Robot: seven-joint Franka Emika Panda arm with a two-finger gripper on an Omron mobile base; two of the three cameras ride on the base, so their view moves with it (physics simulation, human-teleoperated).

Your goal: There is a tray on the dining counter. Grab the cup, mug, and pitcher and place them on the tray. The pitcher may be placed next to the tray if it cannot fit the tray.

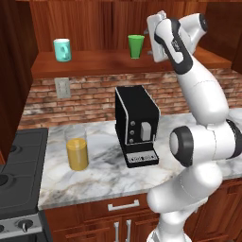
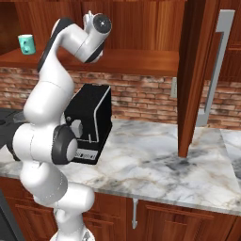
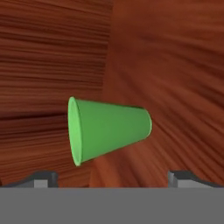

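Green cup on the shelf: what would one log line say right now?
phase: approach | target: cup, upright on shelf | end effector: open, short of cup, nothing held | mug: on shelf | pitcher: on worktop

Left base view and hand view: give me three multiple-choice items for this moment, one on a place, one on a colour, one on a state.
1. Where does the pitcher stand?
A. on the wooden shelf
B. on the marble worktop beside the stove
C. on top of the coffee machine

2. What colour is the cup on the shelf?
A. green
B. red
C. white

3. How does the gripper stand?
A. shut on the cup
B. shut on the mug
C. open, with the cup ahead of it

Answers:
1. B: it stands on the worktop, between the stove and the coffee machine.
2. A: it is bright green; the mug is the teal one.
3. C: the fingertips sit wide apart, touching nothing.
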